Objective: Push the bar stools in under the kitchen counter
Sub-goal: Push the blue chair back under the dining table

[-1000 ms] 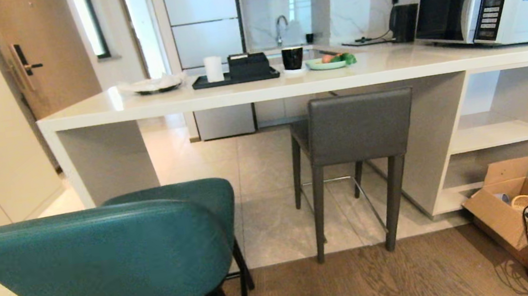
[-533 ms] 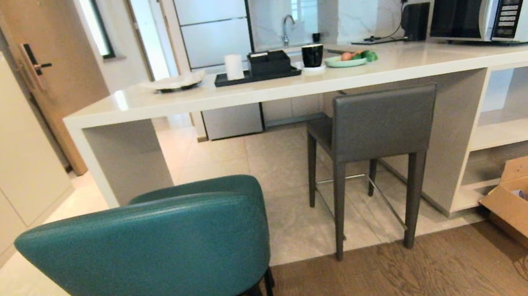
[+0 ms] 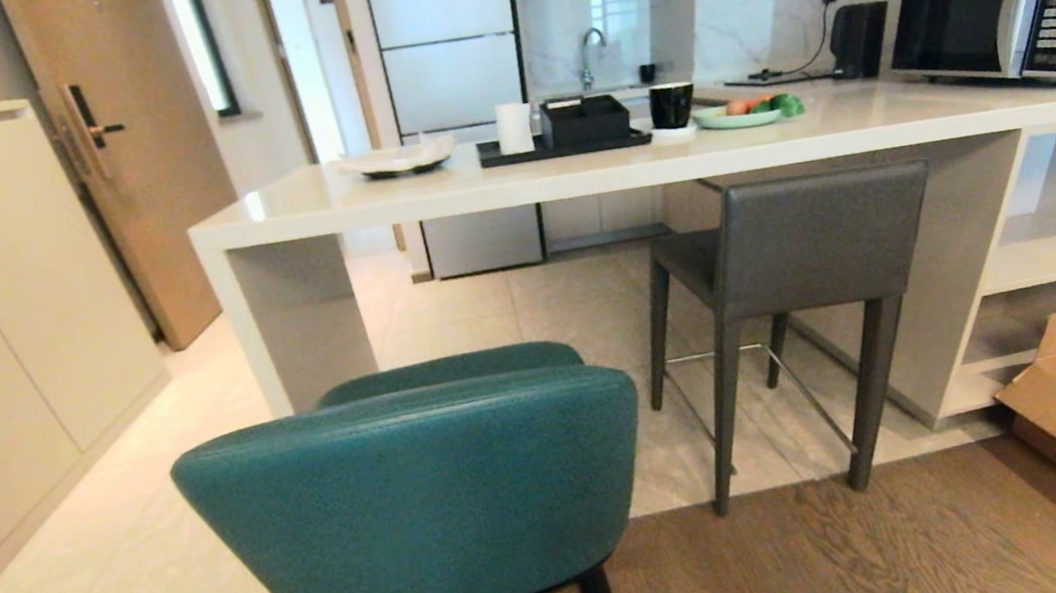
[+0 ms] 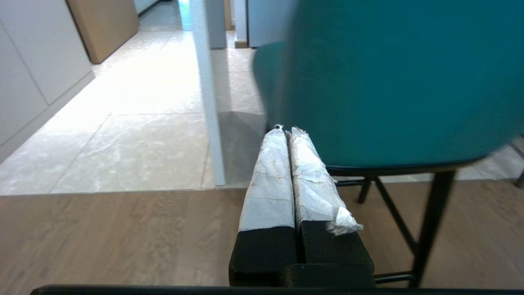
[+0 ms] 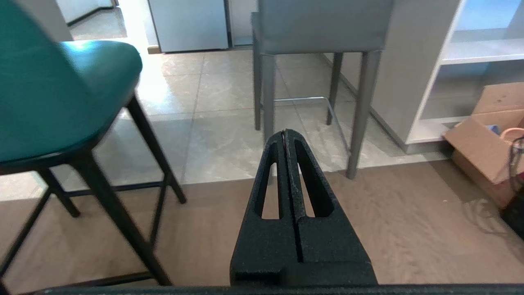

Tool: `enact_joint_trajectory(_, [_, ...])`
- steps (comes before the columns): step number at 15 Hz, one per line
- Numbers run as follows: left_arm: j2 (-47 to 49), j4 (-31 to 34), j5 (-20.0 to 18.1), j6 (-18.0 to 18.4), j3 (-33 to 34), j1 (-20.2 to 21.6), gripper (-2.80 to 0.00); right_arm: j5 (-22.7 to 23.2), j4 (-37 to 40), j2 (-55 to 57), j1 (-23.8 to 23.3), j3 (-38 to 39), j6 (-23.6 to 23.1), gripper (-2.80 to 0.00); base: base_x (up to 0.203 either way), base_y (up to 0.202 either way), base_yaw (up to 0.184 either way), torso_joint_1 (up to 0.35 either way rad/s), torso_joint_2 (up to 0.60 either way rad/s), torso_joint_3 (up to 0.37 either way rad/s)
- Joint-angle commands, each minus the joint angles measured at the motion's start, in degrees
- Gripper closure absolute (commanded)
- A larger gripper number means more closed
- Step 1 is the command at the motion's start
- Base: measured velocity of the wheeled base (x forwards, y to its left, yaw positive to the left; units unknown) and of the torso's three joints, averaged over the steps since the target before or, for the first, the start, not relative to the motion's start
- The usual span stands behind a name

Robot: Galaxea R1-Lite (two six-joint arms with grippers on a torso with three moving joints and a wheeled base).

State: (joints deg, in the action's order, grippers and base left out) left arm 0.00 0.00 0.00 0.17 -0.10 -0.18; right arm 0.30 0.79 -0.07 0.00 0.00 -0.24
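Teal stool [image 3: 422, 496] well short of the kitchen counter [image 3: 574, 175], left hand [image 4: 286, 130] and right hand [image 5: 285, 132] both closed, empty.

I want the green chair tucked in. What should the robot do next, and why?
Probably roll forward until the shut left claw meets the teal stool back. That stool stands out on the wood floor, away from the counter, while the grey stool is nearly under.

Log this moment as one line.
teal stool: out from counter, nearest robot | grey stool: at counter edge | left gripper: shut, empty | right gripper: shut, empty
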Motion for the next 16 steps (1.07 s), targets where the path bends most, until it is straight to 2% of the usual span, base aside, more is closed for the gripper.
enact_joint_trajectory(1, [0.09, 0.0, 0.0, 0.01, 0.01, 0.01, 0.0, 0.05, 0.0, 0.07, 0.0, 0.0, 0.07, 0.0, 0.0, 0.195, -0.001, -0.006, 0.0, 0.002])
enact_joint_trajectory(7, [0.09, 0.0, 0.0, 0.01, 0.01, 0.01, 0.0, 0.05, 0.0, 0.07, 0.0, 0.0, 0.07, 0.0, 0.0, 0.176, -0.002, 0.001, 0.0, 0.003])
enact_joint_trajectory(16, [0.09, 0.0, 0.0, 0.01, 0.01, 0.01, 0.0, 0.05, 0.0, 0.07, 0.0, 0.0, -0.02, 0.0, 0.0, 0.0, 0.0, 0.0, 0.0, 0.0])
